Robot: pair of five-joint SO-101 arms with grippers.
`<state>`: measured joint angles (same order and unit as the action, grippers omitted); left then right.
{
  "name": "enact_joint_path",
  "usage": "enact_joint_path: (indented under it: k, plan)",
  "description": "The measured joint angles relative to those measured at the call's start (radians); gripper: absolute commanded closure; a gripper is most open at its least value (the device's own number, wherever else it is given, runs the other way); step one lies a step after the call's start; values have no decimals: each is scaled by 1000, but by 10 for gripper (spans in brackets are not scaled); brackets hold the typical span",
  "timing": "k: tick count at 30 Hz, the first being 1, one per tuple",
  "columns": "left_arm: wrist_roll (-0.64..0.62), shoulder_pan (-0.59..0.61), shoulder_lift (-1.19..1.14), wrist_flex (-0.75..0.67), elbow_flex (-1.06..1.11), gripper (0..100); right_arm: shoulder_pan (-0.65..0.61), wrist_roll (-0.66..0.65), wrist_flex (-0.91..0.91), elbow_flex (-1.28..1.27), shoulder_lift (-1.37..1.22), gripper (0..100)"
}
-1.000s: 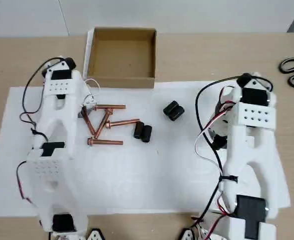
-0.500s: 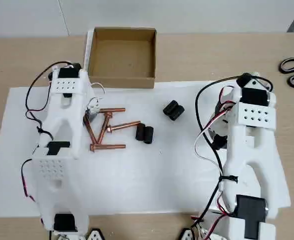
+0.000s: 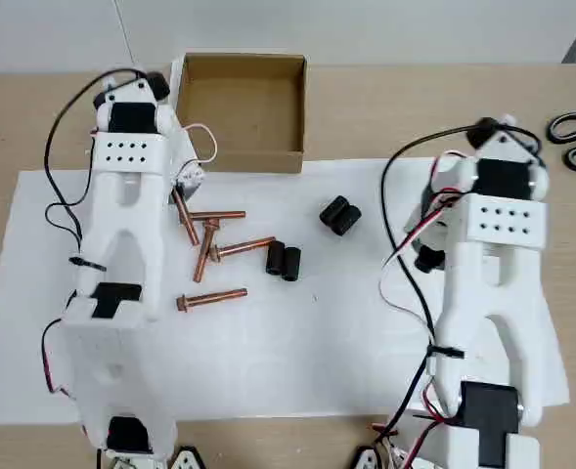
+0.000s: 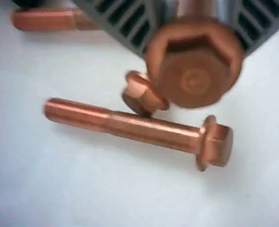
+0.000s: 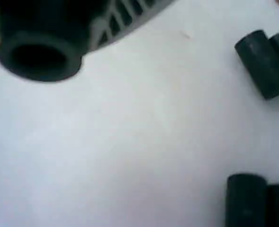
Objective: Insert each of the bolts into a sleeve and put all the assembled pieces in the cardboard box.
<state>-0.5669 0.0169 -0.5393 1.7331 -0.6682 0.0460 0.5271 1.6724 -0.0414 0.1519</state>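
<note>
Left pincer (image 3: 184, 184) has swung toward 12 o'clock, clamped on a bolt (image 4: 193, 64) pulled from the pile. Right pincer (image 3: 424, 256), at 3 o'clock on the tabletop, grips a sleeve (image 5: 37, 56). Mating looks next, with the cardboard box (image 3: 239, 156) waiting at 11.

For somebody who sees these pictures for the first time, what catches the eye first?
Copper bolts lie scattered on the white sheet, and the left gripper grips one more bolt, its head facing the wrist camera. The right gripper holds a black sleeve, while the cardboard box beyond the sheet is empty.
</note>
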Motion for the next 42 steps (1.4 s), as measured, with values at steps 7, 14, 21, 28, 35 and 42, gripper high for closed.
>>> enact_joint_path:
  k: [7,14,21,28,35,42]
  plan:
    - [-3,3,187,5,0,995,-163,-2,0,0,121,995]
    - [-5,3,399,6,0,995,-276,-66,-11,0,304,995]
    - [31,-89,598,6,0,995,-285,-144,-11,0,408,995]
    - [25,-256,829,8,64,995,-425,-201,-11,-89,578,995]
    - [6,-275,1046,8,279,995,-540,-209,-89,-322,856,995]
    - [-2,-275,1278,-28,535,995,-595,-304,-192,-540,1151,995]
